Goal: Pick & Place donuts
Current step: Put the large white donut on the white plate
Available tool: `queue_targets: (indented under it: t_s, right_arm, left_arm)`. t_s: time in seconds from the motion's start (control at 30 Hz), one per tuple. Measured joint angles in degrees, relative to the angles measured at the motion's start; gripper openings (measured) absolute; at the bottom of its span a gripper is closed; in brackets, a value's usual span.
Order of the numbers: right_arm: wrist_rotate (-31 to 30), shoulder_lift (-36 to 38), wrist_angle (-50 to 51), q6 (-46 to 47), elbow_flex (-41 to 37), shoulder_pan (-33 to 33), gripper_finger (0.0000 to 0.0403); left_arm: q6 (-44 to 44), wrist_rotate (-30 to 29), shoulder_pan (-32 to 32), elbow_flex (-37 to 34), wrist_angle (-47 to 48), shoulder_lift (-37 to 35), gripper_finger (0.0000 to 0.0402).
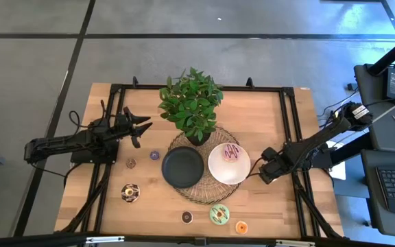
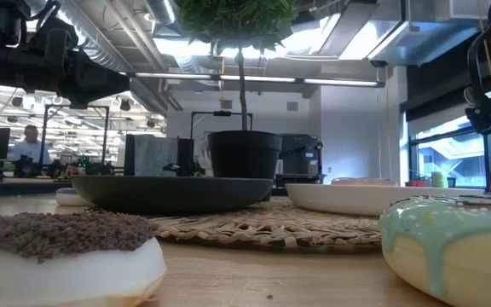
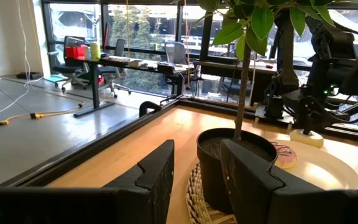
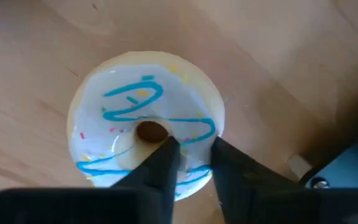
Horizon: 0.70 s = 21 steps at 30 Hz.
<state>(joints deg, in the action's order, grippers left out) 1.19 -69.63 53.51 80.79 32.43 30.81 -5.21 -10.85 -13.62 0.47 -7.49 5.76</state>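
My right gripper (image 1: 266, 169) points down just right of the white plate (image 1: 219, 177) and is shut on a white-iced donut with blue drizzle (image 4: 129, 99), which it hides in the high view. A pink donut (image 1: 232, 153) lies on the white plate. Loose on the table lie a purple donut (image 1: 154, 156), brown ones (image 1: 131, 163) (image 1: 187, 217), a chocolate-sprinkled one (image 1: 130, 193), a green one (image 1: 219, 215) and an orange one (image 1: 241, 227). The black plate (image 1: 182, 167) holds nothing. My left gripper (image 1: 141, 127) is open, above the table's left side, touching nothing. My right gripper comes from above, pointing down. It has the donut's ring (image 4: 194, 134) pinched between its two fingers, one fingertip (image 4: 166, 152) at the centre hole and the other at the outer edge. The donut is held flat with its underside just above the table (image 3: 307, 139).
Both plates sit on a round woven mat (image 1: 201, 195) at the table's middle. A potted plant (image 1: 192, 103) stands at the mat's far edge, its pot (image 3: 229, 158) straight ahead of my left gripper (image 3: 197, 180). A black frame (image 1: 290, 137) runs along the table's sides.
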Motion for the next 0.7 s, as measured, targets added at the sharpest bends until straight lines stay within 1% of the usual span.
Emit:
queue_targets:
  t_s: [0.1,0.2,0.3,0.43,0.53,0.6,0.7]
  right_arm:
    - [-0.34,-0.02,0.37,-3.74,2.05,-0.02,0.0041]
    - [-3.11,-0.02,1.89,-7.25,5.62,-0.02,0.0014]
    - [-7.11,-0.02,1.47,-12.37,9.91,-0.12,0.0014]
    - [-12.17,-0.15,1.43,-16.47,15.25,-1.42,0.0029]
    - [-15.57,-1.37,0.18,-22.22,18.31,-2.73,0.0027]
    - [-16.56,-3.02,-2.00,-26.77,19.95,-4.06,0.0022]
    - [-16.35,-6.42,-6.85,-33.69,21.73,-6.31,0.0018]
  left_arm:
    - [0.00,0.00,0.02,0.00,0.00,0.02,0.0127]
    - [0.00,0.00,0.02,0.00,0.00,0.00,0.0127]
    - [0.00,0.00,0.00,0.01,0.00,0.01,0.0127]
    - [0.00,0.00,-0.01,0.00,0.00,0.02,0.0127]
    - [0.00,0.00,0.02,0.00,0.00,0.00,0.0127]
    - [0.00,0.00,-0.01,0.00,0.00,0.02,0.0127]
    - [0.00,0.01,0.00,0.01,0.00,0.01,0.0127]
